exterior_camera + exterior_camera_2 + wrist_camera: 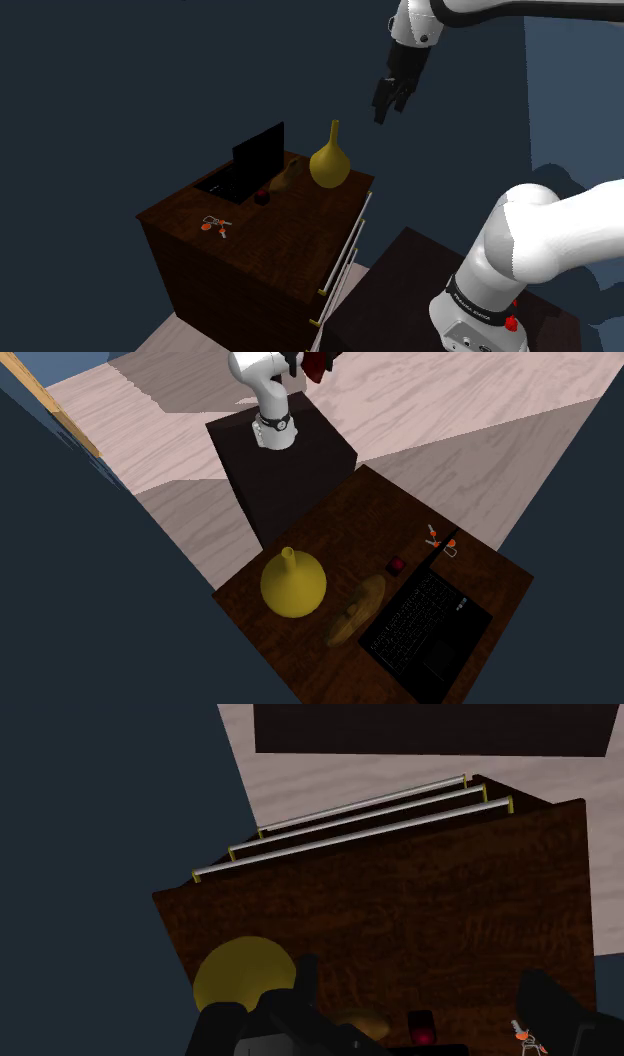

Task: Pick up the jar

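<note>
The jar (329, 164) is a yellow bulb with a thin neck, standing upright on the dark wooden dresser (270, 240) near its drawer-side edge. From above it shows as a yellow round body (293, 585). My gripper (388, 110) hangs in the air well above the jar and off toward the shoulder view's right, touching nothing. In the wrist view its black fingers (303, 984) stand wide apart with nothing between them, and the jar (243, 972) lies beside the left finger, far below.
An open black laptop (250, 165) stands at the dresser's back. A brownish-olive object (360, 610) lies beside the jar, with a small dark red cube (397, 565) and keys with orange tags (442, 540) nearby. My dark stand (285, 467) adjoins the drawer side.
</note>
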Robot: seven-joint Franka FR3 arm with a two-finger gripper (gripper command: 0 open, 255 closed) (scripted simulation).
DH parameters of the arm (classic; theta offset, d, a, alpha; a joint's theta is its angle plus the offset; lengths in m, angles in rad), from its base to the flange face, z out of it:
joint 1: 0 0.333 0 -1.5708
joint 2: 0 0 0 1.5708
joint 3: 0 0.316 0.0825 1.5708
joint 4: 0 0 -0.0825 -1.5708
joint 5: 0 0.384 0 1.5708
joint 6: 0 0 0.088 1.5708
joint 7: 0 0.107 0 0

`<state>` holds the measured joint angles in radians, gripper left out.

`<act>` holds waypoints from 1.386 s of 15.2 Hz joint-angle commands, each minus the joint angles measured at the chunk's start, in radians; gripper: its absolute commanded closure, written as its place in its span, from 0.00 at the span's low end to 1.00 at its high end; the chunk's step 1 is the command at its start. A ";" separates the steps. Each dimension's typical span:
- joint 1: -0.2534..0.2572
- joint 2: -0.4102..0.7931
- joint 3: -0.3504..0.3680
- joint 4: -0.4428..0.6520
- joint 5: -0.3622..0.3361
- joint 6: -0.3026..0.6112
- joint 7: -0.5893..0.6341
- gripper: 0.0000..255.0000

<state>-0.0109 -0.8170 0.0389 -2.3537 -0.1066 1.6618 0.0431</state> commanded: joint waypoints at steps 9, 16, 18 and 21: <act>-0.038 0.246 -0.095 0.075 -0.050 0.186 -0.080 0.00; -0.058 0.486 -0.169 0.209 -0.054 0.308 -0.154 0.00; -0.064 0.558 -0.188 0.258 -0.047 0.334 -0.177 0.00; -0.072 0.668 -0.213 0.341 -0.029 0.365 -0.214 0.00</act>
<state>-0.0811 -0.1877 -0.1668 -2.0437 -0.1424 2.0181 -0.1586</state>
